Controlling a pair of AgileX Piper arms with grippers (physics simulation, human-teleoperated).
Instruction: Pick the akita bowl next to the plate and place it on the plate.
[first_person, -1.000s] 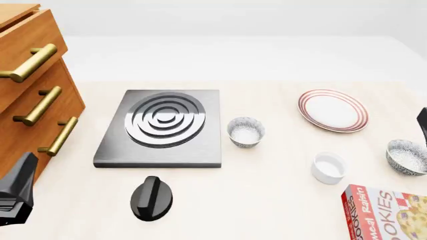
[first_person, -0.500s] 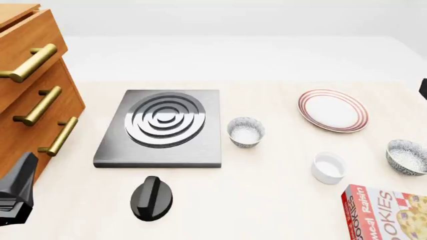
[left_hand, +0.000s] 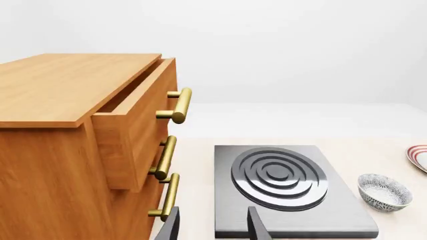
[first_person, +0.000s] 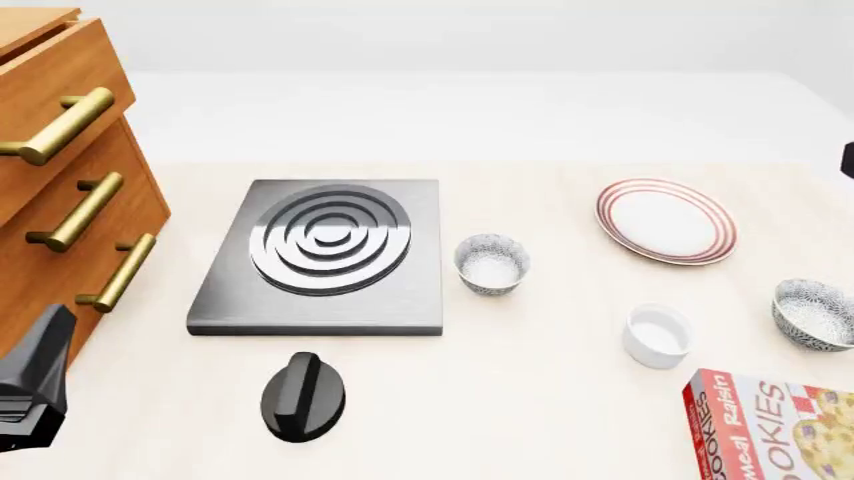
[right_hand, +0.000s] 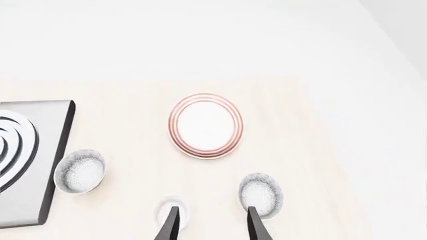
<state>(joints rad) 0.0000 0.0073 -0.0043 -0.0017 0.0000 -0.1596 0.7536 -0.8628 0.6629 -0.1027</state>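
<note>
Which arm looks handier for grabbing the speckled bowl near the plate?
The right. Its open gripper hangs above the akita bowl and plate; the left gripper sits far off beside the drawers.

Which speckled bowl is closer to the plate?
The akita bowl near the table's right edge, by the cookie box. The other speckled bowl sits farther from the plate, beside the stove burner.

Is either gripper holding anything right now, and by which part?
No. The left gripper and the right gripper are both open with nothing between their fingers.
</note>
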